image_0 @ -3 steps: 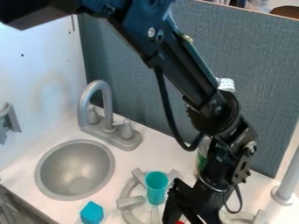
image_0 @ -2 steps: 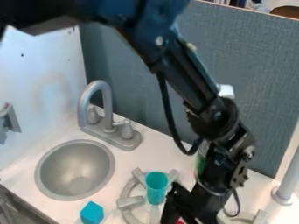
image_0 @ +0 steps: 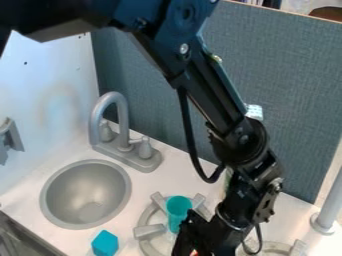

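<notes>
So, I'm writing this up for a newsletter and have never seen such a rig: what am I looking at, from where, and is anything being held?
The black machine is a robot arm, seen by a fixed camera looking down at a slant. Its tool hangs low over a toy kitchen counter, right beside a teal cup on a gray stove burner. To the left are a blue block, a round sink and a faucet. Something orange-red peeks out at the tool, but I can't tell whether it is held.
</notes>
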You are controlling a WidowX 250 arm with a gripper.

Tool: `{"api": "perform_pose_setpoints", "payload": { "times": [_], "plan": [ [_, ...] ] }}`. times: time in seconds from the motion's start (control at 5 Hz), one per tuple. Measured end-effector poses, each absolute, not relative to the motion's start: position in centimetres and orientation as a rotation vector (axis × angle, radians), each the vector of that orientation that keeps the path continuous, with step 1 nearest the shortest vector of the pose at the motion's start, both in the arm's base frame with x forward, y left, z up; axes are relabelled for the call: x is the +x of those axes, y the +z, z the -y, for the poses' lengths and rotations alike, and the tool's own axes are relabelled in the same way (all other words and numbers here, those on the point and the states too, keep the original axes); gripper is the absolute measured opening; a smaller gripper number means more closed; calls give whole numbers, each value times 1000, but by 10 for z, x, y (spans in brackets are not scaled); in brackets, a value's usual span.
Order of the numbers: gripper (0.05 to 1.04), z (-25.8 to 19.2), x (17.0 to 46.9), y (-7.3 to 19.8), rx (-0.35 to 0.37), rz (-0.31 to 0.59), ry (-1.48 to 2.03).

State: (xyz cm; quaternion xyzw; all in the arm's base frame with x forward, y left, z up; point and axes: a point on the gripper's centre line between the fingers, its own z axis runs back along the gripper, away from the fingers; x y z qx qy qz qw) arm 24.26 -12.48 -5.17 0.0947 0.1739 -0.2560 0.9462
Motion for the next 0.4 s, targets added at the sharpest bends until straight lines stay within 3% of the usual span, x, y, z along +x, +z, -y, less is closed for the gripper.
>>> {"api": "perform_pose_setpoints", "payload": {
  "times": [0.4],
  "plan": [
    [1000,118,249,-63,180,-389,-500]
  ]
}}
